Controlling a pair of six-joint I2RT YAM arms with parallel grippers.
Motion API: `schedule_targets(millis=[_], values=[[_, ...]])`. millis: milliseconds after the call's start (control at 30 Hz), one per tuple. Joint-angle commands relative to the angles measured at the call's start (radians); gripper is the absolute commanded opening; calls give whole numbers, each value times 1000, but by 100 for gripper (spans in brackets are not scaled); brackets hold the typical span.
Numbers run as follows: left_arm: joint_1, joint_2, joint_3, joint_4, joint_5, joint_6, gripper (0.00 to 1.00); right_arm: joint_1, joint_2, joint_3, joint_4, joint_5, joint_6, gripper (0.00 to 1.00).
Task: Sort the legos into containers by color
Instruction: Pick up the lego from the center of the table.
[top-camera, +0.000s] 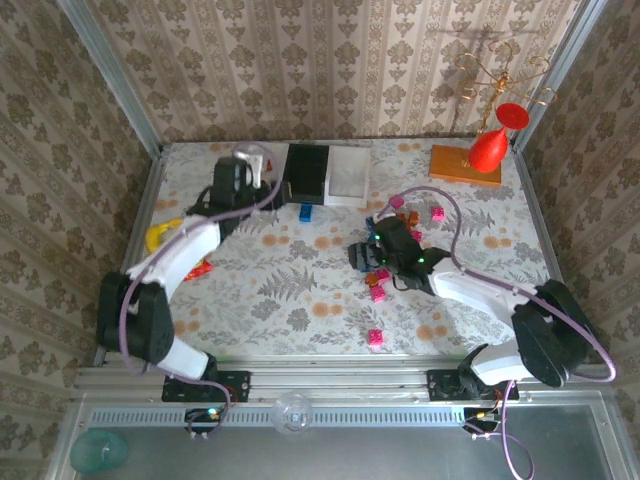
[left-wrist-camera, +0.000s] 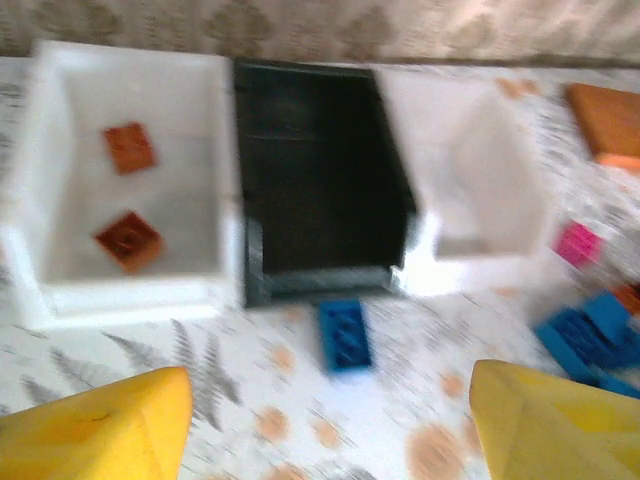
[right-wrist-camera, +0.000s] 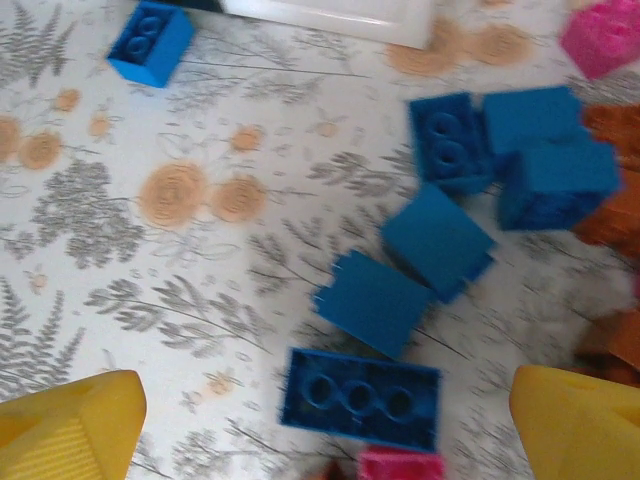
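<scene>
From above, we see the left gripper (top-camera: 243, 170) at the far left of the table (top-camera: 300, 295), over the left end of a row of bins. The black bin (top-camera: 308, 172) and a white bin (top-camera: 348, 176) show beside it. One blue brick (top-camera: 305, 211) lies just in front of the black bin. The right gripper (top-camera: 372, 256) hangs low right of centre, among scattered bricks (top-camera: 400, 215) in blue, pink and orange. From the left wrist, blurred, the left fingers (left-wrist-camera: 110, 430) stand wide apart with nothing between them. Ahead, the left white bin (left-wrist-camera: 130, 290) holds two orange-brown bricks (left-wrist-camera: 128, 147). From the right wrist, the right fingers (right-wrist-camera: 70, 425) are spread wide, gripping nothing. Loose blue bricks (right-wrist-camera: 435, 240) lie on the table between and beyond them, and a pink brick (right-wrist-camera: 400, 465) sits at the bottom edge.
</scene>
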Motion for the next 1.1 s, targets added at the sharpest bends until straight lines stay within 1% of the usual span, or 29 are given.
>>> schedule_targets(millis=[0,33,100,300,433,567,700,833,933,1067], values=[[-65,-22,-104,89,-9,-13,76,18,44,46,23,14,-13,95],[-98,-11,-102,68,-52,6,77,19,53,51,40,1,-15,95],[-124,33,-78,42,-103,29,77,19,65,55,63,-23,-20,96],[-155,250,35,63,-160,60,79,45,54,7,174,-131,-83,99],[-155,396,132,38,-201,68,78,54,25,-38,243,-138,-94,100],[-155,485,191,37,-200,70,76,54,-1,-50,238,-120,-104,100],[-152,564,251,10,-217,71,70,54,-15,-64,232,-112,-104,100],[-146,609,278,16,-222,55,64,54,-50,-84,256,-143,-120,100],[-144,635,296,14,-219,49,56,54,-60,-98,277,-164,-137,100],[-143,642,295,29,-213,45,45,54,-73,-106,287,-149,-144,100]])
